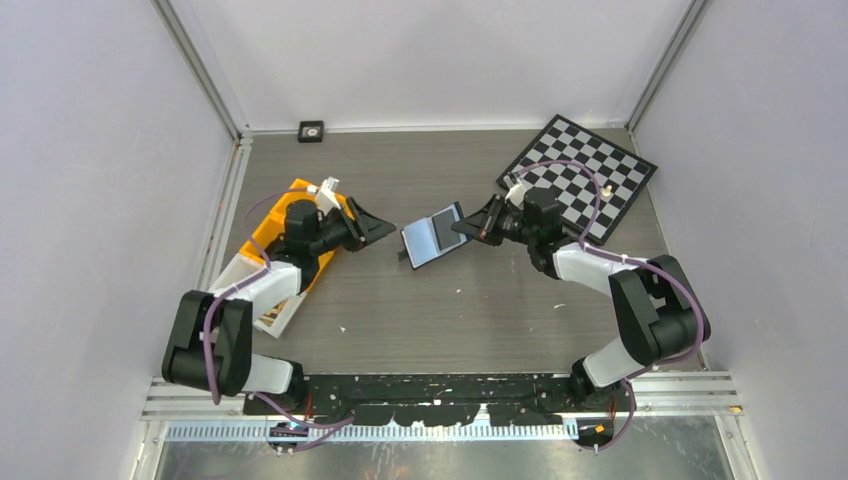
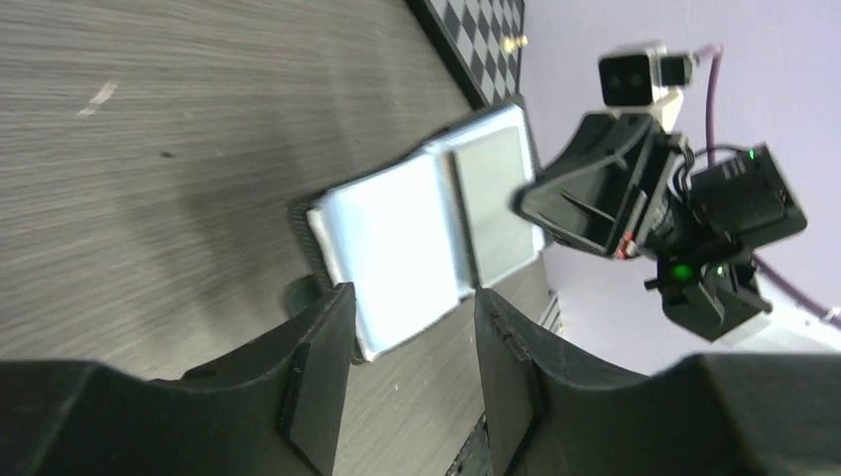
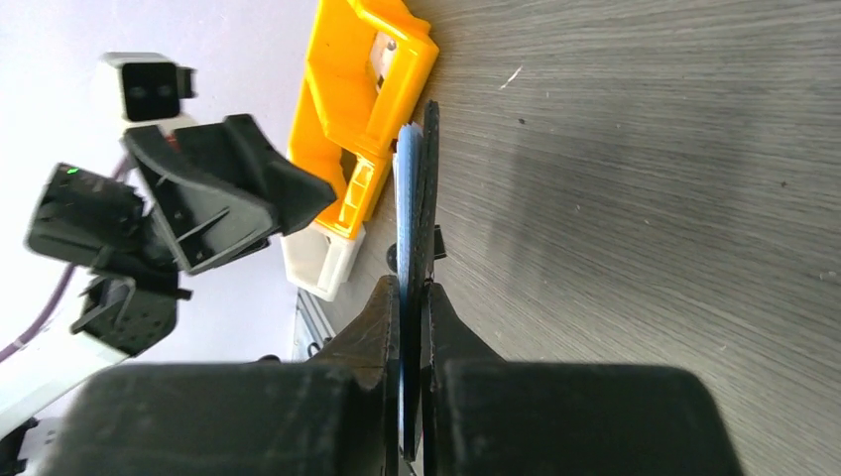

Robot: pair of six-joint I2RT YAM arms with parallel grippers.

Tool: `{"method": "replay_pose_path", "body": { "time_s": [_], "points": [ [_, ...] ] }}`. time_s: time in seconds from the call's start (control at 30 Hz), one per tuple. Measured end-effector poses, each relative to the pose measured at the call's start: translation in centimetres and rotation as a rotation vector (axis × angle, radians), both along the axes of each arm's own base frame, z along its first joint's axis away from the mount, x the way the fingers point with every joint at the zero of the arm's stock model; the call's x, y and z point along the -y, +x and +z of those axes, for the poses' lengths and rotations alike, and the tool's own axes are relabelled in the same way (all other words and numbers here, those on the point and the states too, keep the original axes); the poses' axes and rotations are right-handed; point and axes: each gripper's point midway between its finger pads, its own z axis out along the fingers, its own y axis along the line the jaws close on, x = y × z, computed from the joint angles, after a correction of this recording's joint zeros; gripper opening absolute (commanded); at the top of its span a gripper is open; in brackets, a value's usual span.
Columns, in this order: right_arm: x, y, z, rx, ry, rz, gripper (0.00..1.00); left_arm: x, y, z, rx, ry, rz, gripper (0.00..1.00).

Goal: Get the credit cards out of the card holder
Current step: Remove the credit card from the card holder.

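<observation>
Seen edge-on from the right wrist, the card holder [image 3: 424, 218] hides both faces, and its lower end is buried between the fingers [image 3: 382, 327]. From above, the left arm [image 1: 265, 285] covers much of the orange bin [image 1: 270, 228].

Card holder [image 1: 432, 237] between bin [image 1: 268, 230] and checkerboard [image 1: 575, 140]

Robot arms [image 1: 265, 285]: two were counted.
Card holder [image 1: 432, 238]: one was counted.
Orange bin [image 1: 265, 232]: one was counted.
Checkerboard [image 1: 585, 165]: one was counted.
Black square [image 1: 311, 131]: one was counted.
</observation>
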Motion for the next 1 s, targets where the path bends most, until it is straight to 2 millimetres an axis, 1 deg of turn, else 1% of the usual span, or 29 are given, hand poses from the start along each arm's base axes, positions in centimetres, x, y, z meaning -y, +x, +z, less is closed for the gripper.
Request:
{"method": "replay_pose_path", "body": {
  "time_s": [0.07, 0.17, 0.23, 0.33, 0.47, 0.53, 0.83, 1.0],
  "points": [
    [-0.1, -0.3, -0.3, 0.006, -0.027, 0.001, 0.01, 1.2, -0.9, 0.8, 0.05, 0.028, -0.043, 0.42],
    [-0.6, -0.7, -0.6, 0.015, -0.049, 0.015, 0.01, 3.2, -2.1, 1.4, 0.097, 0.043, -0.121, 0.38],
    [-0.9, -1.0, -0.8, 0.019, -0.057, 0.027, 0.01, 4.2, -2.7, 1.3, 0.1, 0.034, -0.168, 0.37],
    [-1.2, -1.2, -0.4, 0.031, -0.051, 0.036, 0.01, 5.3, -2.8, 0.7, 0.083, 0.011, -0.22, 0.37],
    [-1.5, -1.1, 0.6, 0.074, -0.026, 0.042, 0.01, 6.1, -2.6, -1.2, 0.009, -0.032, -0.258, 0.41],
    [-1.7, -1.1, 0.9, 0.088, -0.017, 0.045, 0.0, 6.5, -2.7, -1.5, -0.016, -0.06, -0.273, 0.41],
    [-2.7, -1.8, 1.6, 0.117, 0.01, 0.079, 0.0, 7.7, -3.6, 0.2, 0.009, -0.133, -0.342, 0.38],
    [-3.0, -1.9, 1.9, 0.13, 0.016, 0.085, 0.01, 7.9, -3.5, 0.3, 0.005, -0.149, -0.355, 0.38]
  ]
}}
